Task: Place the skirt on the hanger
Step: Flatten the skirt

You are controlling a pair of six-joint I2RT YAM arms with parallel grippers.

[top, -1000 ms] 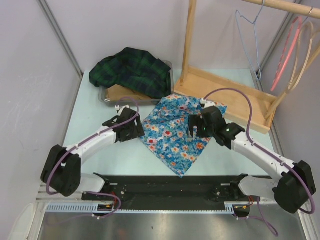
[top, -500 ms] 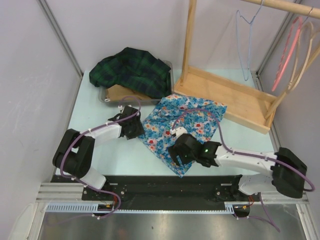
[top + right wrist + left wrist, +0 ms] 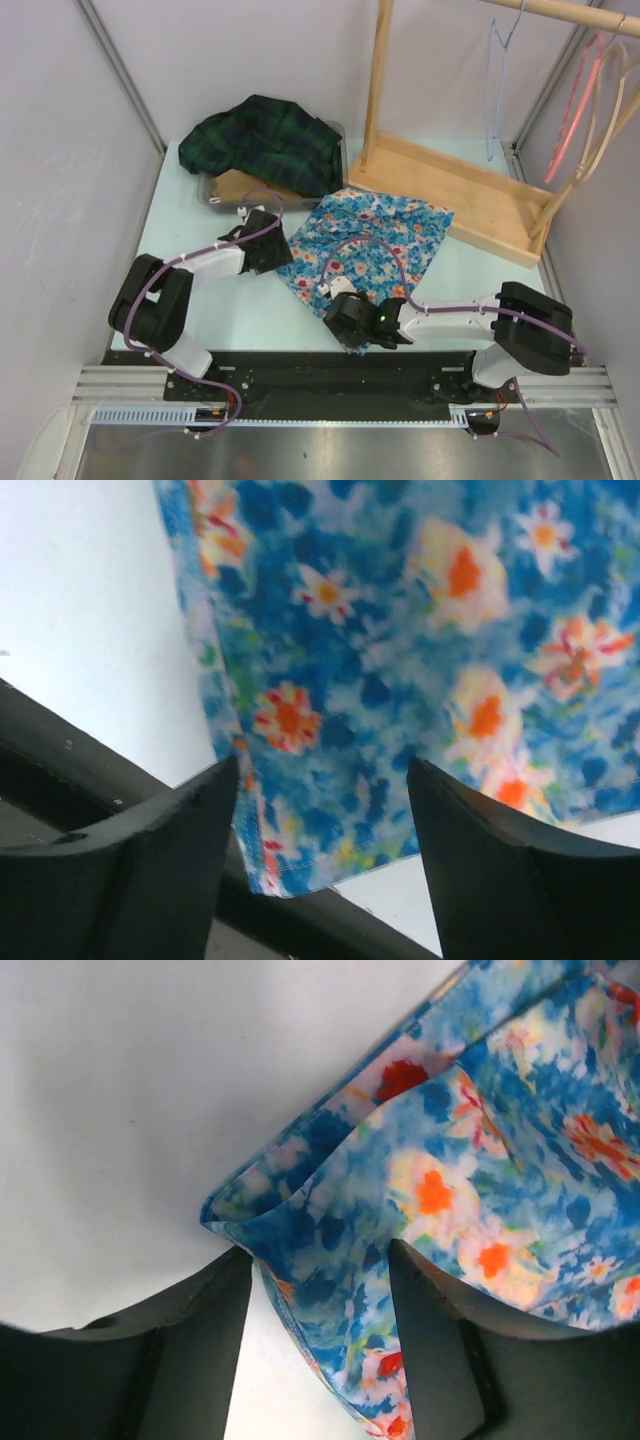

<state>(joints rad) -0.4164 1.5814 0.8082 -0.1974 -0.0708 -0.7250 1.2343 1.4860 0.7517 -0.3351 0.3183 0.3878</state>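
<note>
The blue floral skirt (image 3: 370,245) lies flat on the pale table, one corner pointing at the near edge. My left gripper (image 3: 272,255) is at its left corner; in the left wrist view the gripper (image 3: 320,1260) is open, with the folded skirt corner (image 3: 300,1240) between the fingers (image 3: 200,1350) and a strip of table beside it. My right gripper (image 3: 345,328) is at the near corner. Seen from the right wrist, that gripper (image 3: 325,780) is open astride the skirt hem (image 3: 300,860). A blue wire hanger (image 3: 497,90) hangs from the rod (image 3: 570,12).
A grey tray (image 3: 210,195) at the back left holds a dark green plaid garment (image 3: 265,140). The wooden rack's base (image 3: 470,195) and post (image 3: 378,80) stand at the back right, with a pink hanger (image 3: 570,110) and a tan hanger (image 3: 605,110). A black rail (image 3: 300,372) runs along the near edge.
My right arm swept from the skirt's far right side to its near corner, jaws narrowing a little. The left gripper edged onto the left corner. The blue hanger has turned edge-on.
</note>
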